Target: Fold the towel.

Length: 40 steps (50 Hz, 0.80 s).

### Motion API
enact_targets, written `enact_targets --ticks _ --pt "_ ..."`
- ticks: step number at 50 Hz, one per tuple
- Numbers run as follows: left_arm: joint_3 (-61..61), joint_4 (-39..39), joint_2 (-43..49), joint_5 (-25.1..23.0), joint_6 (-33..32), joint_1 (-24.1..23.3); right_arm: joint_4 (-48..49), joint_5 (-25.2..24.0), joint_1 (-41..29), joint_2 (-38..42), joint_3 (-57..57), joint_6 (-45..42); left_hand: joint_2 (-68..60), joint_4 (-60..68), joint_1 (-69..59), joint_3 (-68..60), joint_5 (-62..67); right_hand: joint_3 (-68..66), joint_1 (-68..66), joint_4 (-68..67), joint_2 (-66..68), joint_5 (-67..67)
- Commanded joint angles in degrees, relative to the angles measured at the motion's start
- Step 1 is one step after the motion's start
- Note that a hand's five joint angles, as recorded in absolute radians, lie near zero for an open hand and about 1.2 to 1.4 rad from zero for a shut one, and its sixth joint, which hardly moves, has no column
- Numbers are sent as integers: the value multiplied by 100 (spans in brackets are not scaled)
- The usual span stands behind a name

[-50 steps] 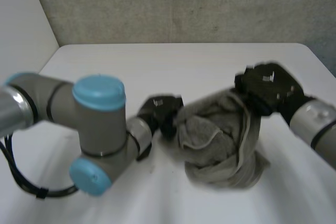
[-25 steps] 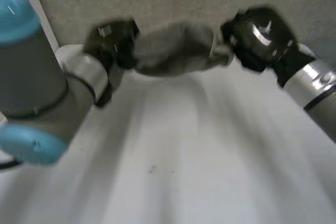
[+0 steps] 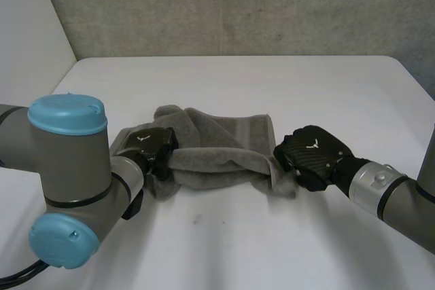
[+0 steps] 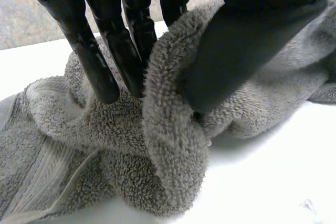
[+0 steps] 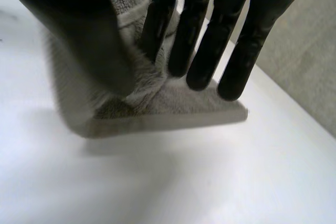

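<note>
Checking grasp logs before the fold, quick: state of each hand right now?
Left hand: shut on the towel, pinching one end.
Right hand: shut on the towel, pinching the other end.

Setting: a lab-type robot test station. Indicators: a plain white table (image 3: 224, 79) set against a bare, speckled grey wall (image 3: 238, 5), a white side panel (image 3: 30, 25), and a grey left arm (image 3: 68, 161) and right arm (image 3: 391, 195) reaching over the table.

White worktop (image 3: 224, 79), rounded far corners. Rough grey wall (image 3: 238, 5) along far edge; plain white panel (image 3: 27, 25) along left edge. Small dark speck (image 3: 197, 220) on surface toward near edge, about midway across.
</note>
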<state>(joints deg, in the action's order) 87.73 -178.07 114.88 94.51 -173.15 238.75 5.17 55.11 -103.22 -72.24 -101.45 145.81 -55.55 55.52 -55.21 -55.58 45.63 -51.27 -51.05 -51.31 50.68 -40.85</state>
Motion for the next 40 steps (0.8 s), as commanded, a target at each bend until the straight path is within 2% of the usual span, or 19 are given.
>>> enact_targets --ticks 1,3,6,8,14,16,22,24,25,27,28,29,30,32,33,35,38,40 --pt "-1 1 -62 -3 0 -91 -69 632 4 -106 -138 1107 647 -644 613 650 -655 2419 2397 2423 -2361 2377" --pt "16 1 -53 -3 0 -100 -113 825 100 -237 -138 2069 648 -645 614 651 -656 2805 2783 2809 -2746 2763" --pt "104 -8 -44 -3 0 -109 -140 870 206 -326 -155 2505 665 -662 631 668 -672 2840 2818 2844 -2781 2798" --pt "148 -8 -44 -3 0 -109 -166 887 381 -518 -190 3257 665 -662 631 668 -672 2857 2835 2861 -2798 2815" --pt "271 1 -79 6 0 -153 -254 923 391 -844 -173 4061 665 -662 631 668 -672 2991 2969 2995 -2933 2949" --pt "289 1 -88 -3 0 -171 -411 1123 338 -1046 -129 4376 665 -662 631 668 -672 3041 3019 3046 -2983 2999" --pt "289 1 -132 -3 0 -197 -447 1670 153 -1055 29 4430 648 -645 614 651 -656 3143 3121 3147 -3084 3101" --pt "280 1 -132 -3 0 -214 -421 2063 -327 -942 195 4412 648 -645 614 651 -656 3443 3421 3447 -3385 3401" --pt "280 1 -132 -3 0 -215 -421 2065 -330 -941 196 4412 648 -645 614 651 -656 3445 3423 3450 -3387 3404" --pt "280 1 -132 -3 0 -223 -438 2476 -811 -574 441 4273 648 -645 614 651 -656 3597 3575 3601 -3538 3555" --pt "271 1 -132 -3 0 -223 -438 2478 -813 -572 442 4272 648 -645 614 651 -656 3597 3575 3601 -3538 3555" --pt "262 1 -132 6 0 -258 -473 2696 -1057 -380 564 4124 648 -645 614 651 -656 3597 3575 3601 -3538 3555" --pt "262 1 -132 6 0 -258 -474 2698 -1059 -379 565 4122 648 -645 614 651 -656 3597 3575 3601 -3538 3555" --pt "254 1 -132 6 0 -285 -482 3153 -1576 -99 758 3702 631 -628 597 634 -639 3613 3592 3618 -3555 3572" --pt "254 1 -132 6 0 -285 -482 3155 -1578 -97 759 3700 631 -628 597 634 -639 3614 3592 3618 -3555 3572" --pt "254 1 -123 6 0 -285 -456 3636 -1911 139 837 3403 631 -628 597 634 -639 3764 3742 3768 -3705 3722" --pt "245 1 -132 6 0 -285 -456 3840 -2035 237 864 3331 631 -628 597 634 -639 4034 4012 4038 -3976 3992" --pt "227 1 -123 6 0 -285 -473 4147 -2210 412 943 3279 631 -628 597 634 -639 4127 4105 4131 -4068 4085"
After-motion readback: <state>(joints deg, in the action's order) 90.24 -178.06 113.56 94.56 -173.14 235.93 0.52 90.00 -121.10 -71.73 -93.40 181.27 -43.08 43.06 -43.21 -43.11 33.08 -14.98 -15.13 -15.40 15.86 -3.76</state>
